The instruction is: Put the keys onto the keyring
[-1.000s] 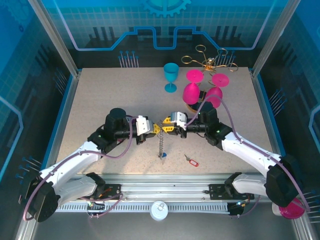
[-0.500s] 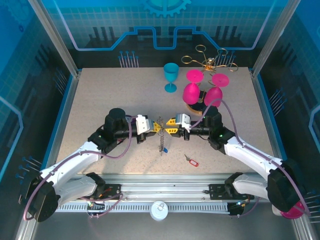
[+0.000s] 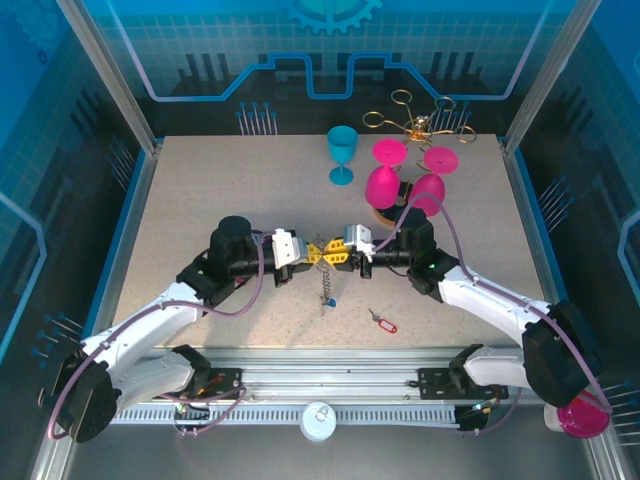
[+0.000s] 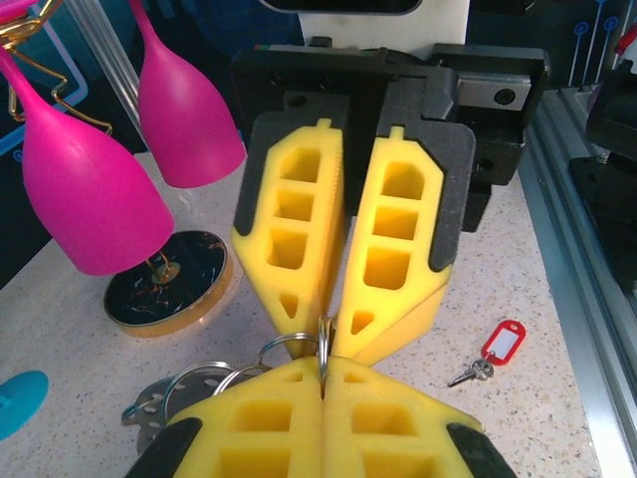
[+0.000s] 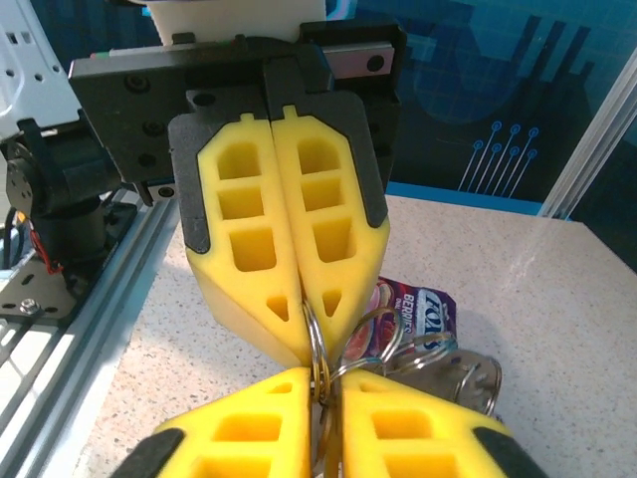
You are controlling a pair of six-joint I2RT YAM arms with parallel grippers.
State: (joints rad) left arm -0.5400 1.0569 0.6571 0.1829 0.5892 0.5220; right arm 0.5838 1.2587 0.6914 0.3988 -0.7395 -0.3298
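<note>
My left gripper (image 3: 316, 252) and right gripper (image 3: 337, 256) meet tip to tip above the middle of the table. The left one is shut and the right one is still closing on the same silver ring of the keyring (image 4: 323, 339), which stands edge-on between the yellow pads. In the right wrist view that ring (image 5: 317, 349) sits in my right gripper (image 5: 323, 383), with more linked rings beside it. The rest of the keyring (image 3: 323, 283) hangs down like a chain, with a blue-headed key (image 3: 329, 303) at its lower end. A red-tagged key (image 3: 382, 322) lies loose on the table, at the right in the left wrist view (image 4: 501, 343).
A teal goblet (image 3: 341, 155) and two pink goblets (image 3: 383, 182) stand at the back, by a gold wire rack (image 3: 420, 122). A black gold-rimmed disc (image 4: 169, 289) lies just behind the grippers. A purple sweet wrapper (image 5: 426, 304) lies under the rings.
My right gripper has drawn in leftward and its jaws are closing onto the ring that the left gripper holds. The hanging chain swung slightly. The left arm stayed still.
</note>
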